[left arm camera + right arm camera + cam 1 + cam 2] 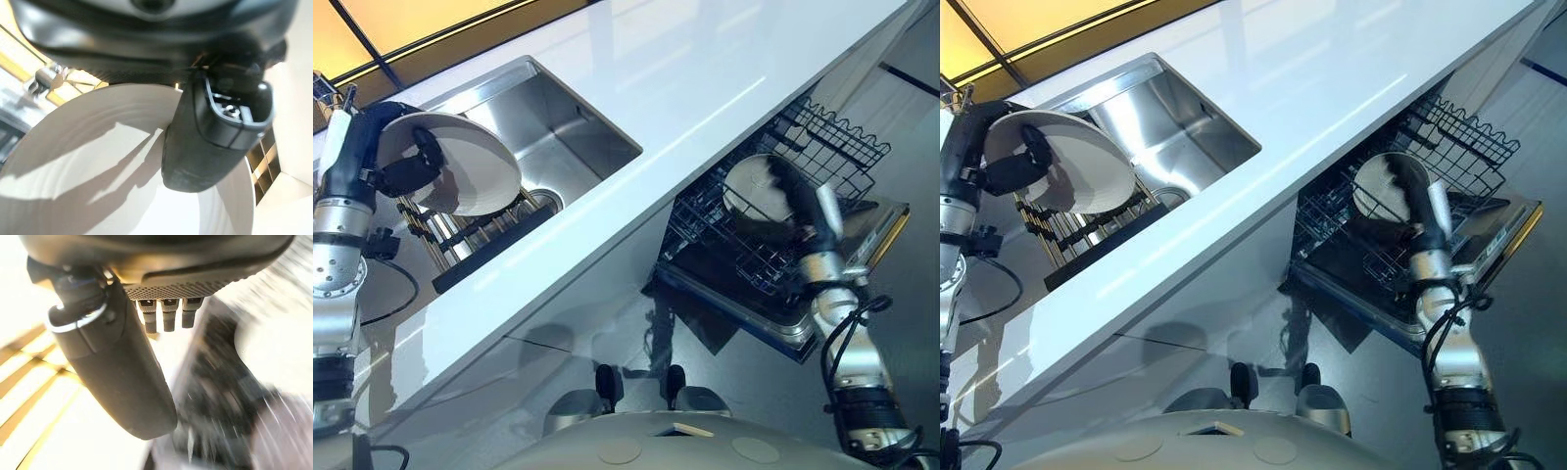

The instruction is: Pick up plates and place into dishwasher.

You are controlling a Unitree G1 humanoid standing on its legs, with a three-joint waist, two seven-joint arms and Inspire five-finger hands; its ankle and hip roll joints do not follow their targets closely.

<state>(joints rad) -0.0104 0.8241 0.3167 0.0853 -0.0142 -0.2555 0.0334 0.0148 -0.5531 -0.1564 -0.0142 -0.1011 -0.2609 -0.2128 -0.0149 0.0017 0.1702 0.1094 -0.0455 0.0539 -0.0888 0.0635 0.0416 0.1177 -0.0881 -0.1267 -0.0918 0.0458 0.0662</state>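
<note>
My left hand (406, 171) is shut on a white plate (475, 162), holding it tilted above the dark dish rack (480, 240) beside the sink. In the left wrist view the thumb (215, 132) lies curled over the plate's rim (98, 171). A second plate (754, 186) lies face up in the dishwasher's wire basket (842, 137), below the counter at the right. My right hand (803, 211) is at that plate with straight fingers in the air above it. In the right wrist view the thumb (122, 377) sticks out straight with nothing pinched.
A steel sink (558, 127) is set into the long white counter (705, 88). The pulled-out basket rests over the lowered dishwasher door (773, 323). The counter's front edge runs between my two hands.
</note>
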